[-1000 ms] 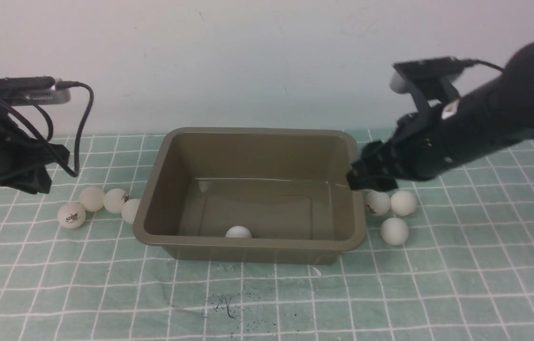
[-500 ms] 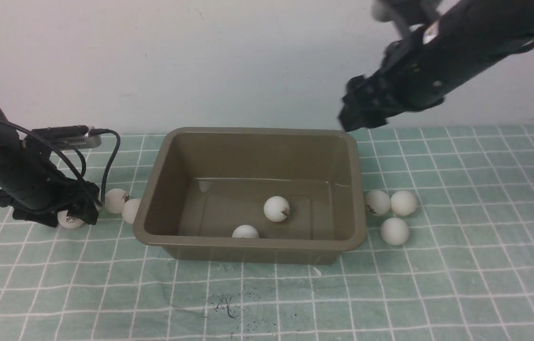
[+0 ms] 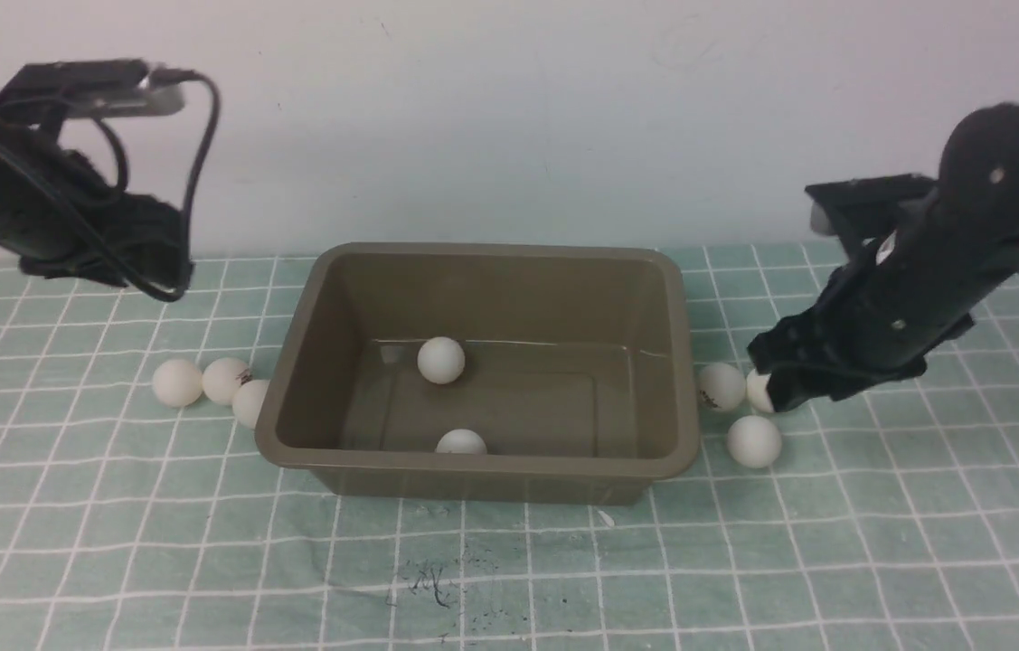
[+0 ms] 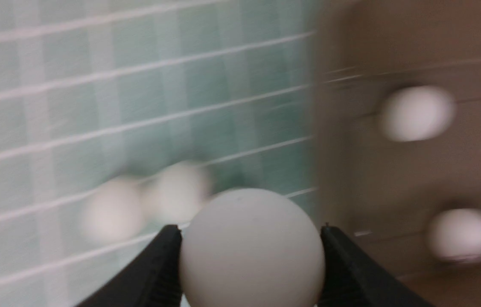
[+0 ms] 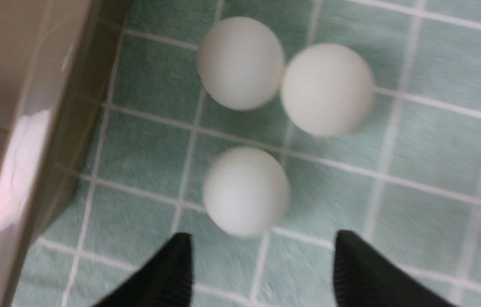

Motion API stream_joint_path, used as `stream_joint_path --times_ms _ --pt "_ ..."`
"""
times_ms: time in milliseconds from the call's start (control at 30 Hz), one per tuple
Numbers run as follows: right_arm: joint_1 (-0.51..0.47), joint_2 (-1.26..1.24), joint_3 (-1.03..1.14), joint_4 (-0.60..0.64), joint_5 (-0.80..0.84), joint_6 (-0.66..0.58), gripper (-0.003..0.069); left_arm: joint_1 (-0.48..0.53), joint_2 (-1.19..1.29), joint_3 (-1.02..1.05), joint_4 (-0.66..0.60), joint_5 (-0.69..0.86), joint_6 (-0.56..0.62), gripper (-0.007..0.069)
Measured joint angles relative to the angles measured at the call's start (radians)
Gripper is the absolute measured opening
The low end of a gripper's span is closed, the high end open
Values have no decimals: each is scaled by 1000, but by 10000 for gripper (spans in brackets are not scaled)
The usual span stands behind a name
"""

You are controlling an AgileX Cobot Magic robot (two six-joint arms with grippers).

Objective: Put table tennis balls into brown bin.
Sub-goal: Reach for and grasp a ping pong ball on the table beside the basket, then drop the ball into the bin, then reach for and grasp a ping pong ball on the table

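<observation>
Two table tennis balls [image 3: 441, 360] lie in the brown bin [image 3: 563, 466]. Left hand [image 4: 249, 228] pinches a third ball [image 4: 252, 256], high beside it (not yet over), so early release could miss. Right hand [image 5: 262, 236], open and empty, may scatter three clustered balls [image 5: 245, 191].

Matt ball [image 4: 252, 251], glossy plastic bin [image 3: 491, 250]

Front cam sits between my arms, looking forward and down over the whole mat [image 3: 509, 561], brown bin [image 3: 563, 466] dead centre. Left wrist cam's up high, aimed at the bin's left wall. Right wrist cam hangs close over three balls [image 5: 245, 191] right of it; front sees those too.
</observation>
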Motion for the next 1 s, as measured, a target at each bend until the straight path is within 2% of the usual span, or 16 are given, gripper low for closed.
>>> stream_joint_path --times_ms 100,167,233,300,333,367,400,433,533,600,633,667,767,867,967,1000 --pt "9 71 0 6 -50 22 545 -86 28 0 -62 -3 19 355" --pt "9 102 0 4 -68 32 579 -127 56 0 -73 -4 20 363" --pt "9 137 0 4 -94 37 594 -171 95 0 -73 -5 21 413" --pt "9 157 0 7 -110 37 570 -197 125 1 -73 -5 21 484" --pt "9 164 0 13 -115 32 514 -209 139 1 -73 -6 21 529" --pt "9 164 0 14 -116 32 514 -210 140 1 -73 -6 21 534" --pt "9 163 -1 21 -107 23 361 -211 143 -2 -68 -6 17 556" --pt "9 160 -3 22 -99 23 340 -207 142 -10 -60 -6 7 554" --pt "9 121 -21 15 -19 15 365 -173 123 -44 -2 -1 -48 456" --pt "11 72 -36 19 26 13 365 -124 100 -67 73 8 -96 290" --pt "12 43 -45 29 42 11 365 -88 90 -74 113 16 -118 174" --pt "19 -2 -61 50 49 0 365 -63 85 -77 147 19 -127 113" --pt "80 -87 -116 122 11 -74 365 19 97 -79 209 30 -134 19" --pt "156 -76 -174 168 -29 -123 365 58 134 -79 221 47 -134 36" --pt "217 -28 -231 186 -44 -140 381 63 193 -79 221 46 -133 142" --pt "234 -5 -258 184 -42 -140 409 62 214 -79 220 43 -133 210"
